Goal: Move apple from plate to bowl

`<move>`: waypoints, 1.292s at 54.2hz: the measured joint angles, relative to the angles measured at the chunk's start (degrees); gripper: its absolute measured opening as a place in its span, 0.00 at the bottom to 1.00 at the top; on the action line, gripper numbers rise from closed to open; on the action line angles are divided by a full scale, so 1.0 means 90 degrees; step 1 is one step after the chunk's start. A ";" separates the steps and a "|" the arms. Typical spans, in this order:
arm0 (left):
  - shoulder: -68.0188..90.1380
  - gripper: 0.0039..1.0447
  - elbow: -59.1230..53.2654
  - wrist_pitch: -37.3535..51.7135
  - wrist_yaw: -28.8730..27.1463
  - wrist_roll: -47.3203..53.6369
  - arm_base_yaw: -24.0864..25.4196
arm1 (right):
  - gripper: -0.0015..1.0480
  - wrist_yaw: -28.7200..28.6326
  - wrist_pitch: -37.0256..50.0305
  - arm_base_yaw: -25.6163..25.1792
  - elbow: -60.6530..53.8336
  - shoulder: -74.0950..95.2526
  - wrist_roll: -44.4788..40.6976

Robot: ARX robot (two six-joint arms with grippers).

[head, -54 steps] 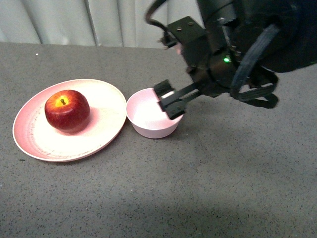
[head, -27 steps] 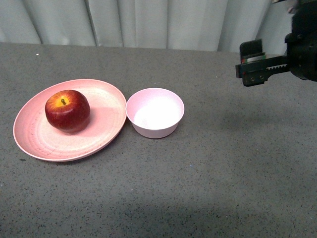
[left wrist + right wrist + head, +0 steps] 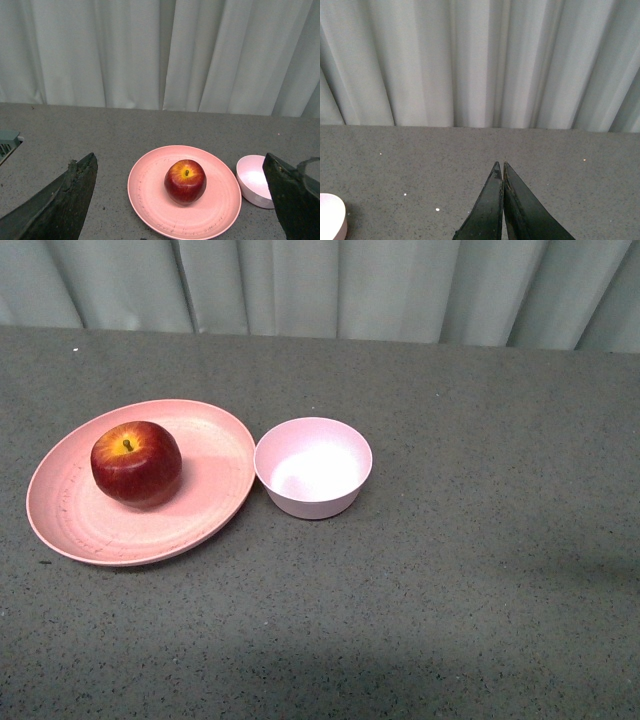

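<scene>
Left gripper (image 3: 179, 157) splayed wide, right gripper (image 3: 501, 165) pinched together

lab-like test setup, grey speckled tabletop (image 3: 480, 590), pale backdrop curtain (image 3: 300, 285)

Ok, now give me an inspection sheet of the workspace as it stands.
Surface: grey speckled tabletop, a few white specks.
Job's things: apple sits on the plate; bowl empty, close beside the plate's rim.
Clutter: pale object cut off at the left wrist view's edge, unidentifiable.
End effectors: left end effector open wide, facing the apple, holding nothing; right end effector shut, empty, over bare tabletop.
Cables: a grey one loops beside the right-hand finger in the left wrist view.
Surroundings: pale pleated curtain behind the table.
</scene>
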 joint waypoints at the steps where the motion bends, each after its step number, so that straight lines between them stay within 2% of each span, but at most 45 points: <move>1: 0.0000 0.94 0.0000 0.0000 0.0002 0.0000 0.0000 | 0.01 -0.0034 -0.0058 -0.0034 -0.0085 -0.0177 0.0017; 15: 0.0000 0.94 0.0000 0.0000 0.0002 0.0000 0.0000 | 0.01 -0.0321 -0.0857 -0.0342 -0.0712 -0.1588 0.0036; 18: 0.0000 0.94 0.0000 0.0000 0.0002 0.0000 0.0000 | 0.01 -0.0685 -0.1049 -0.0566 -0.0789 -0.1865 0.0034; 24: 0.0000 0.94 0.0000 0.0000 0.0000 0.0000 0.0000 | 0.01 -0.0755 -0.1438 -0.0787 -0.0913 -0.2392 0.0044; 48: 0.0000 0.94 0.0000 0.0000 0.0002 0.0000 0.0000 | 0.01 -0.0787 -0.3434 -0.0814 -0.1214 -0.4748 0.0046; 70: 0.0000 0.94 0.0000 0.0000 0.0002 0.0000 0.0000 | 0.01 -0.0787 -0.4801 -0.0814 -0.1217 -0.6210 0.0046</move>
